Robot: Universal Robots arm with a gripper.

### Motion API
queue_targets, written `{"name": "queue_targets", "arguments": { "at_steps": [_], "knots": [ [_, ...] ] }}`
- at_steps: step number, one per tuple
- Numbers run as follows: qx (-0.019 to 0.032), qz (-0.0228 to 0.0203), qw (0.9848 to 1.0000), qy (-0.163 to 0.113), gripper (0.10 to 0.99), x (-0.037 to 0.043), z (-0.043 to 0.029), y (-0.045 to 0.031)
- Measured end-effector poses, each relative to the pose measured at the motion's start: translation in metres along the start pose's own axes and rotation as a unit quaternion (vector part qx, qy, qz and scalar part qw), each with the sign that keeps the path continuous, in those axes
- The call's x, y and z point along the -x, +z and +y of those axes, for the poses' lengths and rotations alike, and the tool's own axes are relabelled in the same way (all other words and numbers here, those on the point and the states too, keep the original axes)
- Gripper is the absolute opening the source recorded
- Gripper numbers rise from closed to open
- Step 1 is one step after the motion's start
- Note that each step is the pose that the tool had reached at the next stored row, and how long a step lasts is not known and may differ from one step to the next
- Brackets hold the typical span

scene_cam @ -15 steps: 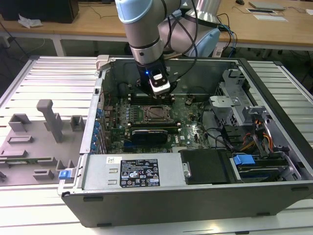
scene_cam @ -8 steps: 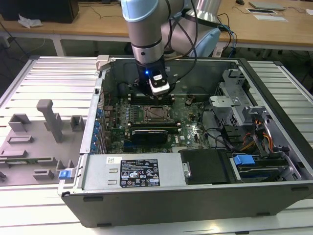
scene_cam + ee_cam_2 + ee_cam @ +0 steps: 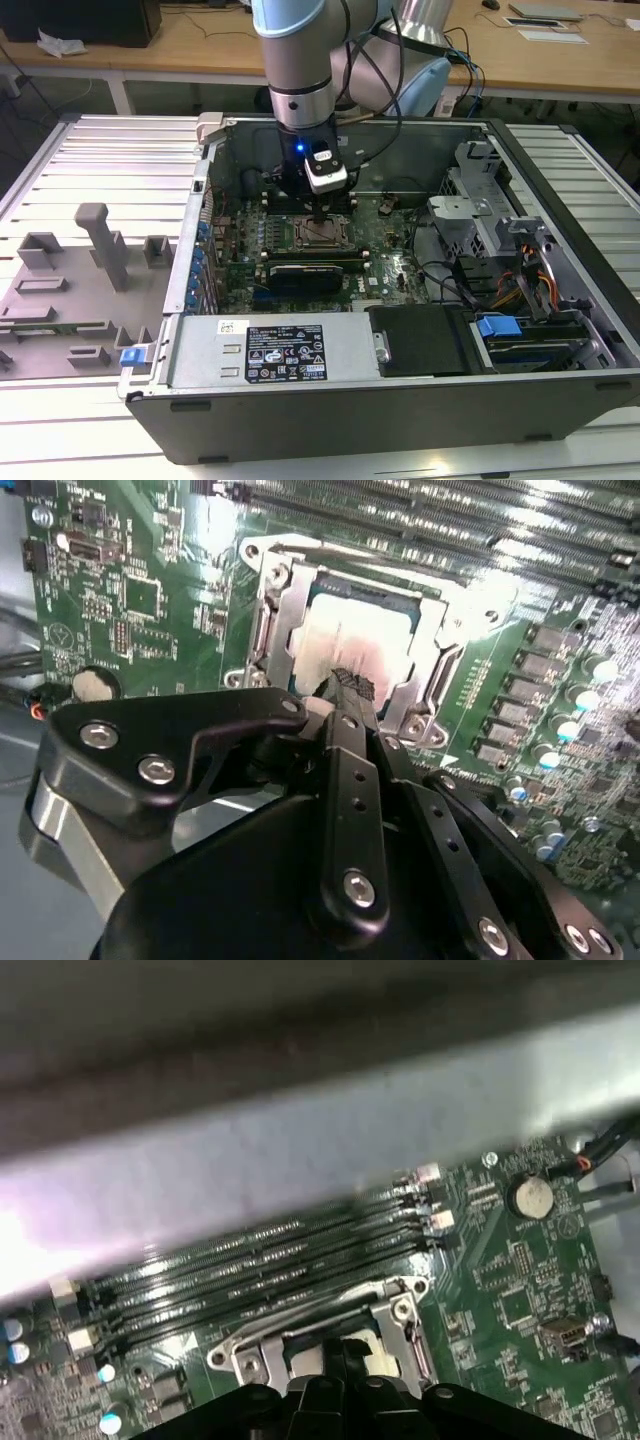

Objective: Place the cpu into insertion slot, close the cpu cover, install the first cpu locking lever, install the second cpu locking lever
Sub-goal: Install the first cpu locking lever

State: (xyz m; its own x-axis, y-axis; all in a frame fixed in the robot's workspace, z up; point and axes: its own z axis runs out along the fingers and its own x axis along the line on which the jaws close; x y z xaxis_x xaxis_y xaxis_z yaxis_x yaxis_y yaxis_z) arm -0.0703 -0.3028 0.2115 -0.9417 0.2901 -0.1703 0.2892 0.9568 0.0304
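— How did the gripper stand?

— Its fingers were drawn together with no gap between the tips, holding nothing, the tips poised just over the cpu and possibly touching it.

— And the cpu?

— It lay flat in the insertion slot, its pale top showing through the window of the cpu cover, which lay down around it.

— Beyond that?

— Long black memory slots ran behind the socket on the green board, inside the open computer case on the slatted tabletop.
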Motion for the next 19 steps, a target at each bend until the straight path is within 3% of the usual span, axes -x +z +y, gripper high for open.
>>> {"name": "queue_targets", "arguments": {
  "at_steps": [7, 10, 15, 19],
  "knots": [
    [0.0, 0.0, 1.0, 0.0, 0.106, 0.0045, -0.0147, 0.0003],
    [0.0004, 0.0007, 1.0, -0.003, 0.106, 0.0048, -0.0157, 0.0005],
    [0.0044, 0.0089, 0.9992, -0.039, 0.106, 0.0048, -0.0158, 0.0011],
    [0.0021, 0.0083, 0.9991, -0.04, 0.106, 0.0051, -0.0157, -0.0004]
  ]
}}
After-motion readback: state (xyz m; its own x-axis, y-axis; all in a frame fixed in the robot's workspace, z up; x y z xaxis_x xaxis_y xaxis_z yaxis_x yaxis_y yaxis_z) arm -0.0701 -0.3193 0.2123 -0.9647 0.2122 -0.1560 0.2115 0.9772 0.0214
